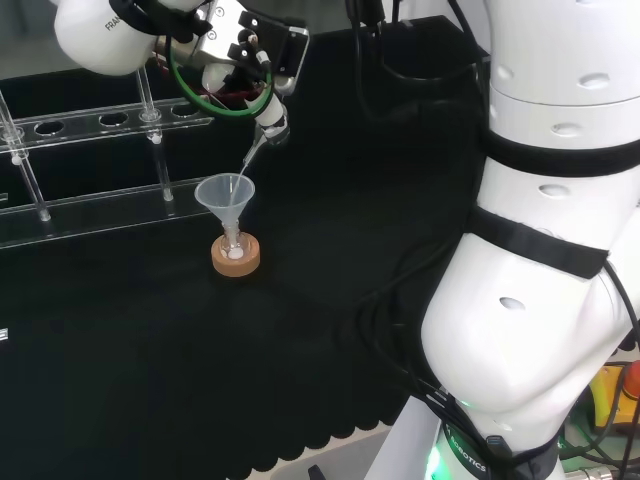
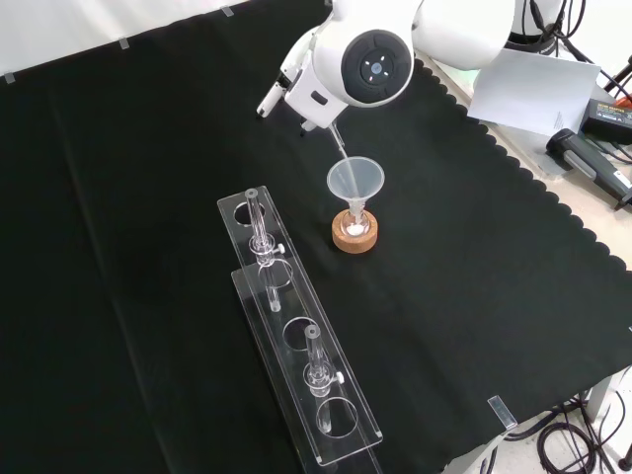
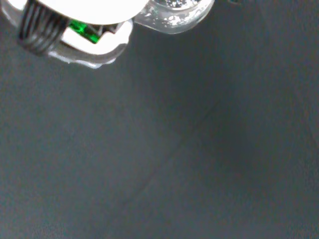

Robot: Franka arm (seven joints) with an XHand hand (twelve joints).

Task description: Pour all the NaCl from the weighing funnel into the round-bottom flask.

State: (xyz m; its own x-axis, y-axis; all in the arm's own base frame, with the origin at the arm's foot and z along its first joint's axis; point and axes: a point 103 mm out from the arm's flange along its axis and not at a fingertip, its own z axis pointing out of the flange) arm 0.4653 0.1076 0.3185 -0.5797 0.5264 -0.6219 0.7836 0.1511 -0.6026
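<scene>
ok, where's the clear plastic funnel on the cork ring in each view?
Head view: clear plastic funnel left of centre, before the clear rack.
Front view: funnel upper centre, right of the rack.
Wrist view: cannot place it.
Shared landmark: round cork ring beneath it.

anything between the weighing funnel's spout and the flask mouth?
Only the clear funnel seated in the flask neck. The weighing funnel, held by the hand, tips its spout into it. Nothing blocks it.

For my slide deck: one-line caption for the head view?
The hand tilts the weighing funnel over a clear funnel in the flask on its cork ring.
</scene>
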